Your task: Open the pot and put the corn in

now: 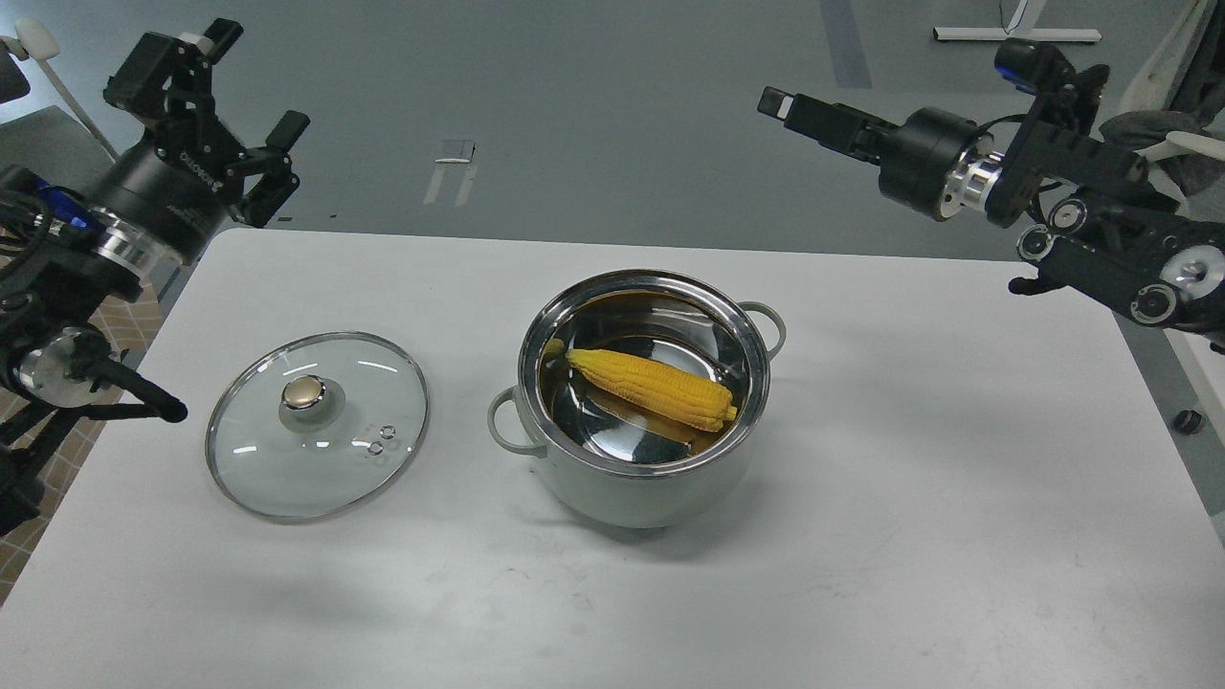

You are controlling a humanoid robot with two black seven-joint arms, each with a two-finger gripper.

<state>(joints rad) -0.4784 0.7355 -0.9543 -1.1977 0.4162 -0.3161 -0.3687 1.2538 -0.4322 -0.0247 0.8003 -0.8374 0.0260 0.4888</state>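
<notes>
Corn (pixel 653 388) inside pot (pixel 643 478); left hand (pixel 251 96) released, right hand (pixel 780 100) state unclear, both well apart

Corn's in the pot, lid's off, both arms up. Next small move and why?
Probably none beyond parking the arms: the corn already lies inside the pot, the lid rests flat on the table to its left, and the left gripper is open, holding nothing. The right gripper is too end-on to read.

The yellow plastic corn cob (pixel 653 388) lies inside the round grey-green steel-lined pot (pixel 639 483) mid-table (pixel 957 536); the round glass lid (pixel 317 426) lies flat to its left.
</notes>
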